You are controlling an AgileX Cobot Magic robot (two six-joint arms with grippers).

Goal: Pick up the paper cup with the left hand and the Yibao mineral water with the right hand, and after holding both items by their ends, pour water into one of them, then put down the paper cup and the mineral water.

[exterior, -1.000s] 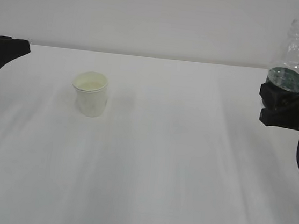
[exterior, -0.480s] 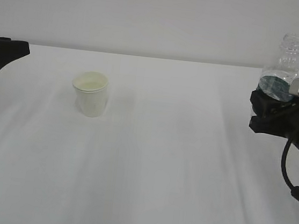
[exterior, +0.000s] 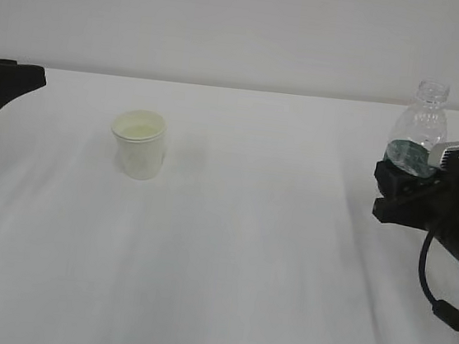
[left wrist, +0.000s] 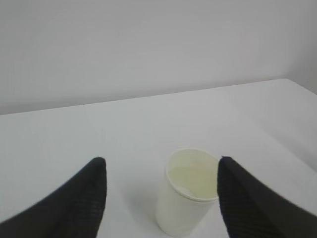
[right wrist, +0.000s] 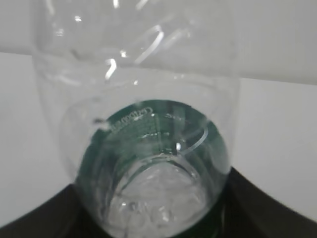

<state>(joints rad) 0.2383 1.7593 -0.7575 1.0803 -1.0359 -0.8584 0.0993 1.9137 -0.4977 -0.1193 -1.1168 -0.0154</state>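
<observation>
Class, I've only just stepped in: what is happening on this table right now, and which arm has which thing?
The right hand is shut on the Yibao mineral water, gripping it low on its body, with its uncapped neck pointing up, at the right edge of the white table. The paper cup stands upright on the table, untouched. The left hand is open, with the cup ahead between its fingers, not grasped. No pouring is under way.

I see the paper cup (exterior: 138, 153) standing upright alone on the white table (exterior: 244, 265). At far left my left hand (exterior: 3, 85) sits well apart from it. At right, my right hand (exterior: 414, 193) grips the uncapped Yibao mineral water (exterior: 419, 131) upright.
</observation>
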